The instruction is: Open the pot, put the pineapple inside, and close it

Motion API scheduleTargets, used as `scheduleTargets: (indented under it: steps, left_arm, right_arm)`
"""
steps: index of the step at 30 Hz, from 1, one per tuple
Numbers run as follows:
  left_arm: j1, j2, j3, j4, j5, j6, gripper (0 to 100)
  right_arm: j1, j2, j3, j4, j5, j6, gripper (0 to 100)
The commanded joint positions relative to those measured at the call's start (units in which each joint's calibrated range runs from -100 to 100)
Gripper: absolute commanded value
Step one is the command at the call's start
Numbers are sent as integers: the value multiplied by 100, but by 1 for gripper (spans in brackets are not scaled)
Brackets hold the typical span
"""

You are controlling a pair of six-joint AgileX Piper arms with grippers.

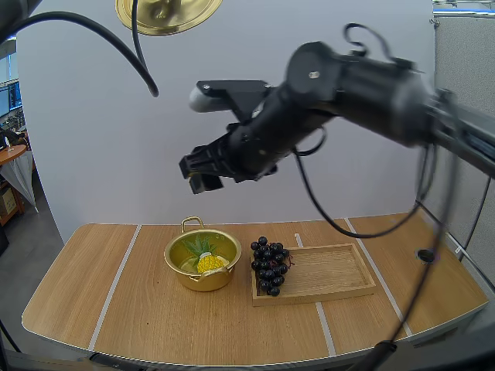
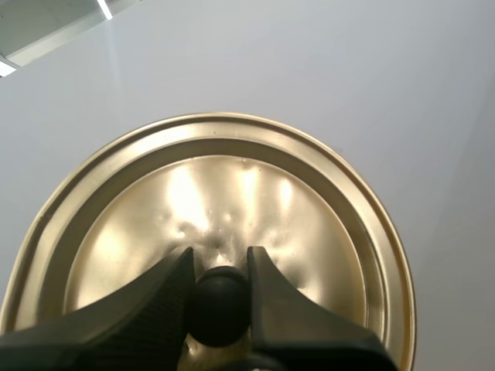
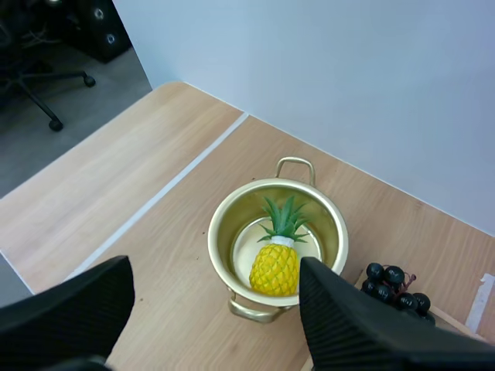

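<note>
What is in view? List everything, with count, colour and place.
table: one, light wood, under the rest
pot: one, gold, open, on the table beside the tray
pineapple: one, yellow with green crown, inside the pot
tray: one, wooden, on the table
grapes: one bunch, dark, at the tray's end nearest the pot
lid: one, gold, held in the air
knob: one, black, on the lid
left pincer: one, black, shut on the knob
right pincer: one, black, open, above the pot

1 pot (image 1: 203, 280), 1 lid (image 1: 179, 17), 1 pineapple (image 1: 209, 263), 1 grape bunch (image 1: 269, 267), 1 tray (image 1: 329, 274).
</note>
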Motion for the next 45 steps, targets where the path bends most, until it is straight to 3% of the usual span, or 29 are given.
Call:
scheduleTargets:
  steps: [1,13,28,30,33,34,45]
  left_arm:
    - [-7,-51,-50,41,-188,-16,0]
    - [-7,-51,-50,41,-188,-16,0]
    - [-7,-51,-50,41,-188,-16,0]
    - [-7,-51,-50,41,-188,-16,0]
    - [-7,-51,-50,41,-188,-16,0]
    - [-7,-51,-50,41,-188,-16,0]
    - [-7,-51,-50,41,-188,-16,0]
  right_arm:
    - [2,-1374,682,-113,302,127,100]
    - [-348,-3918,2244,-196,1292,127,100]
    - [-348,-5740,3326,-858,1892,406,100]
    - [-348,-5852,3436,-882,1984,425,76]
    - [-348,-5955,3530,-882,2053,434,13]
    - [-348,-5955,3534,-893,2053,434,0]
    - [-348,-5955,3534,-1082,1999,515,0]
